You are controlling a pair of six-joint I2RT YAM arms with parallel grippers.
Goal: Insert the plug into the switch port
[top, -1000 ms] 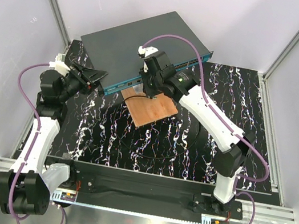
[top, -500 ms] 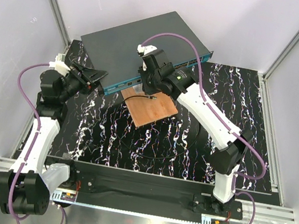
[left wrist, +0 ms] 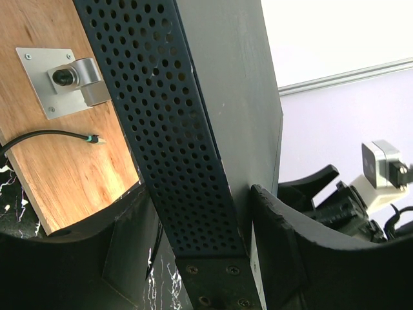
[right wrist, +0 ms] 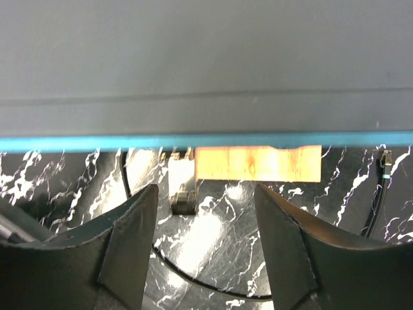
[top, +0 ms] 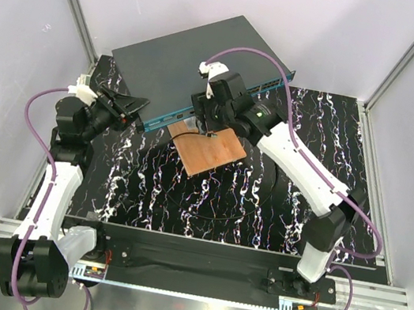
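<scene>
The switch [top: 184,59] is a flat dark-grey box at the back with a teal front strip [top: 270,88]; its ports are too small to make out. My left gripper [top: 137,103] straddles the switch's left corner [left wrist: 193,129], both fingers closed on it. The plug [left wrist: 95,138] ends a thin black cable and lies on the wooden board [left wrist: 58,168]. It also shows in the right wrist view [right wrist: 386,157]. My right gripper [top: 210,129] is open and empty, hovering by the board's far corner in front of the teal strip [right wrist: 206,141].
A metal bracket [left wrist: 71,81] is screwed to the wooden board [top: 211,152]. The black cable loops over the black marble mat [top: 262,205]. White walls and aluminium posts close in the table's sides and back.
My right arm's wrist and elbow have shifted slightly to the right, while its gripper stays over the board's far corner. The left arm has not moved.
</scene>
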